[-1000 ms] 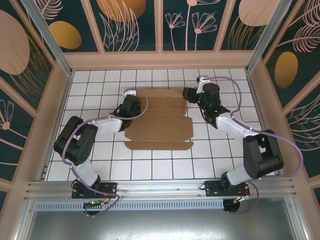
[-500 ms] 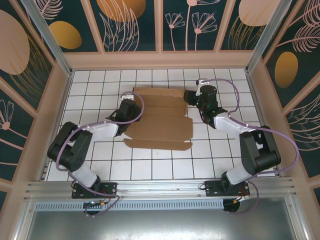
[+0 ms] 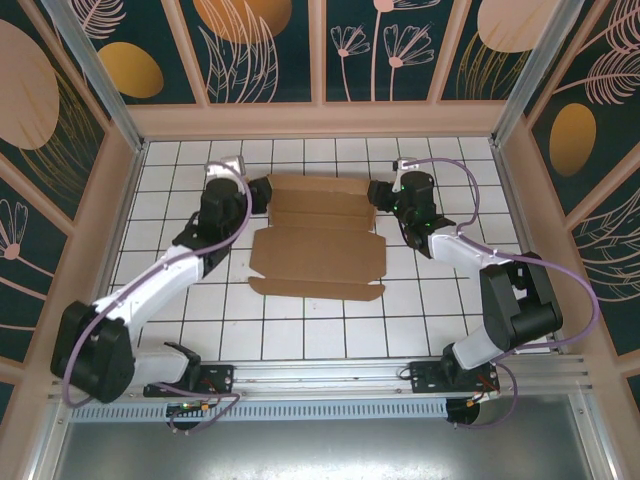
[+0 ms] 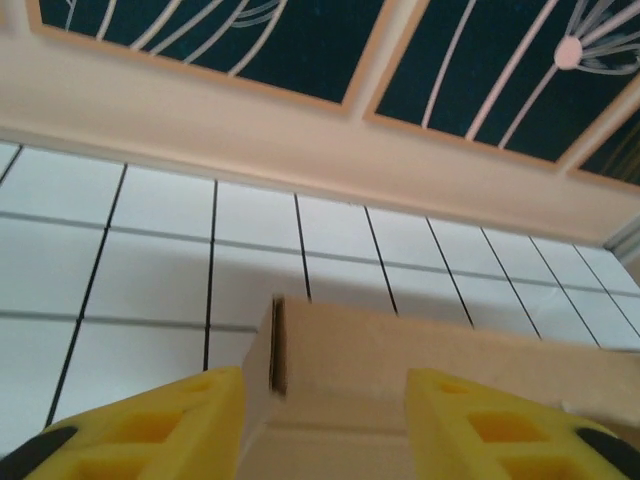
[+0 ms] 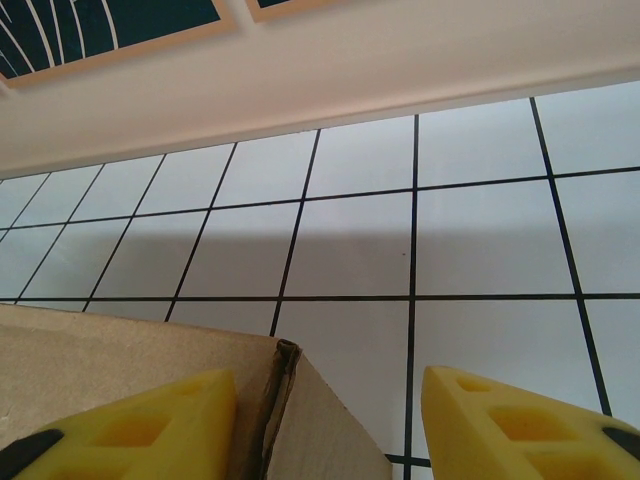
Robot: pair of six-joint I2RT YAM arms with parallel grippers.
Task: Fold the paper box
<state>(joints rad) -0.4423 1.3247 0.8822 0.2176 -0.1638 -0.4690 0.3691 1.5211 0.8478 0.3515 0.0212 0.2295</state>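
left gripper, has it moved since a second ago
Yes. The left gripper has shifted toward the far wall, now at the paper box's far-left corner.

We reckon it's a robot lab cell: white black-gridded worktop (image 3: 300,330), dark teal leaf-print wall panels (image 3: 270,50), aluminium front rail (image 3: 320,375) with black-and-white robot arms (image 3: 160,280) bolted on.

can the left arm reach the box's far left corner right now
Probably yes: the left gripper is open, a corner of the paper box sits beyond its fingertips, nothing blocks it.
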